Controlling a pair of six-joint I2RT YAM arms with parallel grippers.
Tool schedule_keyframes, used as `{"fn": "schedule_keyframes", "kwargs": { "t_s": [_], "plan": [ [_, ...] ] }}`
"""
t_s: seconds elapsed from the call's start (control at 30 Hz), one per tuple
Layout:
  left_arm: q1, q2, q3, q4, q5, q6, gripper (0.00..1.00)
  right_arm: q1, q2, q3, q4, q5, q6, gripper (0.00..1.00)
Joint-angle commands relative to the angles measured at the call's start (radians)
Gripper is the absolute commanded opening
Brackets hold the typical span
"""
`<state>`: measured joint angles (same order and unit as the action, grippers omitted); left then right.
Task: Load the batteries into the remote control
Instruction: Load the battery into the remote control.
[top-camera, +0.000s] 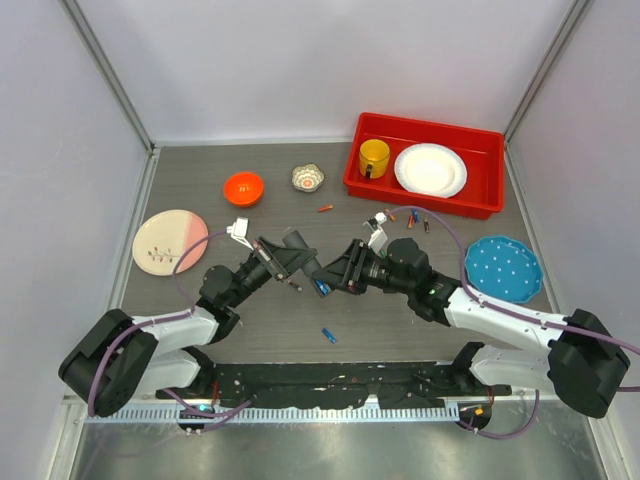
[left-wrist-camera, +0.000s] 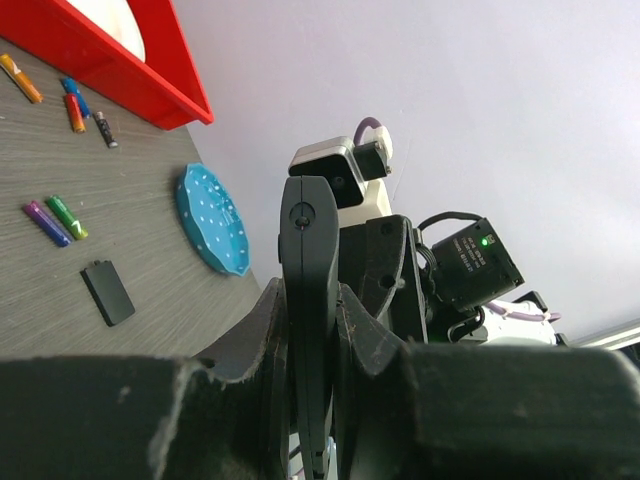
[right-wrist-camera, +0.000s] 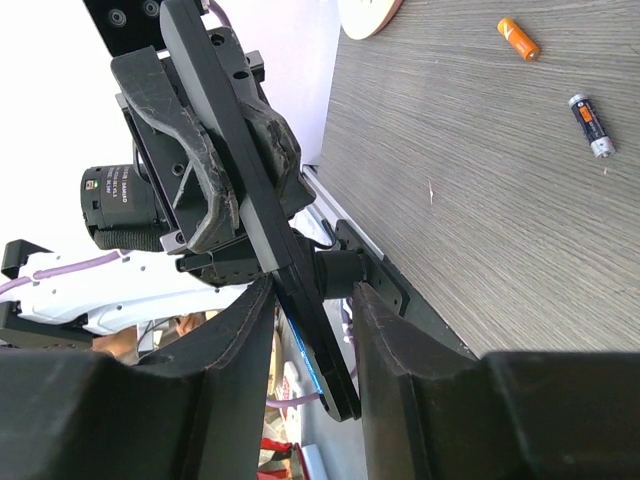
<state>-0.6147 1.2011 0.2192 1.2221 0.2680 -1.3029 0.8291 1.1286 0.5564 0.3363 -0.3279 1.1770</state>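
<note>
Two tools meet over the middle of the surface (top-camera: 250, 330). Nearest, one blue battery (top-camera: 328, 335) lies loose.

Remote control (left-wrist-camera: 305, 250): slim black bar, off the surface, clamped edgewise in the left tool (left-wrist-camera: 312, 335).

Right tool (right-wrist-camera: 310, 320): narrow, fingers straddling the bar's free end; grip cannot be told.

Handling, judged: light, rigid, slick plastic; hold across the long edges, recess unblocked.

Farther: flat black piece, likely the battery cover (left-wrist-camera: 107, 292); purple battery (left-wrist-camera: 46, 222); green battery (left-wrist-camera: 68, 216); red bin (left-wrist-camera: 150, 80).

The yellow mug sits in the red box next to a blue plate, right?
Not quite. The plate next to the yellow mug in the red box is white, not blue, as the top external view shows. The blue plate lies outside the box.
</note>
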Motion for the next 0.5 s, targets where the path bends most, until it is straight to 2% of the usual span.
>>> {"fn": "schedule_keyframes", "kwargs": {
  "t_s": [0.0,0.13,0.2,0.3,0.33,0.37,0.47],
  "plan": [
    [0.001,-0.032,0.016,0.324,-0.036,0.005,0.00,0.011,0.016,-0.004,-0.094,0.007,-0.028,0.27],
    [0.001,-0.028,0.016,0.324,-0.033,0.004,0.00,0.011,0.013,0.008,-0.109,0.009,-0.040,0.17],
    [0.001,-0.026,0.012,0.324,-0.030,0.004,0.00,0.011,0.013,0.014,-0.125,0.015,-0.054,0.08],
    [0.001,-0.018,0.011,0.324,-0.023,0.004,0.00,0.011,0.007,0.030,-0.154,0.020,-0.069,0.05],
    [0.001,-0.015,0.009,0.324,-0.021,0.004,0.00,0.011,0.002,0.040,-0.160,0.024,-0.074,0.09],
    [0.001,-0.014,0.006,0.324,-0.019,0.002,0.00,0.010,-0.003,0.045,-0.172,0.026,-0.076,0.24],
    [0.001,-0.009,-0.001,0.324,-0.013,0.002,0.00,0.010,-0.024,0.068,-0.204,0.047,-0.094,0.47]
  ]
}}
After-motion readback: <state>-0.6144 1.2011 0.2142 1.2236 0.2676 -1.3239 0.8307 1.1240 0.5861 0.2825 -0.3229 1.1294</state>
